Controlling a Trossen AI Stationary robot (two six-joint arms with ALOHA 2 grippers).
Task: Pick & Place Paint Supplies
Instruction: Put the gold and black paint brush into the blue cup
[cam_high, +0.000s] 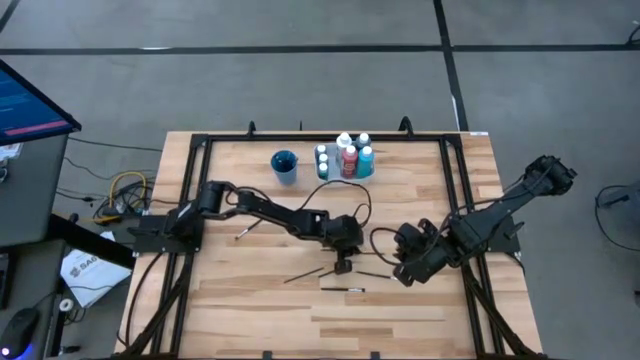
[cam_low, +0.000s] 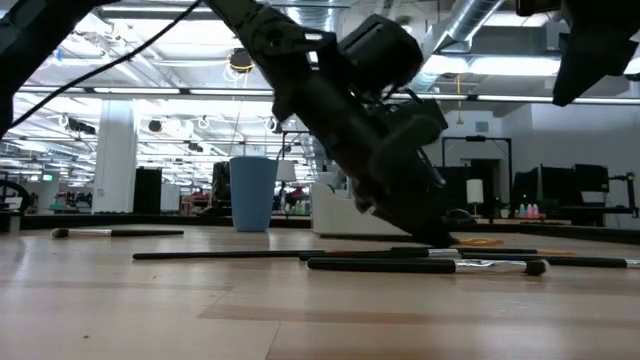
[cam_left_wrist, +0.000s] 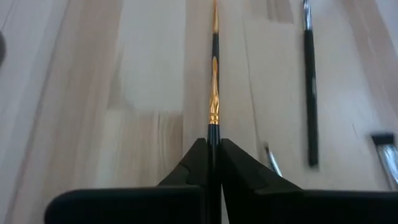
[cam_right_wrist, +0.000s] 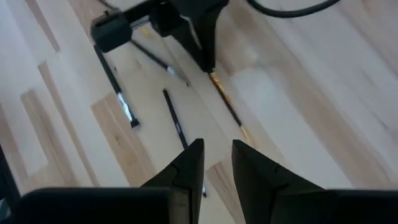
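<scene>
Blue cup (cam_high: 284, 166) beside white tray (cam_high: 346, 176) on table (cam_high: 250, 310).

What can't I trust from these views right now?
- High view: left pincer covers the paintbrush it holds.
- Left wrist view: paintbrush runs past the edge.
- Low view: left arm hides the paint bottles.
- Right pincer: open, nothing between fingers.

The left gripper (cam_left_wrist: 212, 163) is clamped tight on a thin paintbrush (cam_left_wrist: 214, 99), its gold ferrule just past the fingertips, dark handle running back between the fingers. A second dark brush (cam_left_wrist: 309, 93) lies alongside, apart; a metal-banded one (cam_left_wrist: 385, 155) pokes in at the edge.
</scene>
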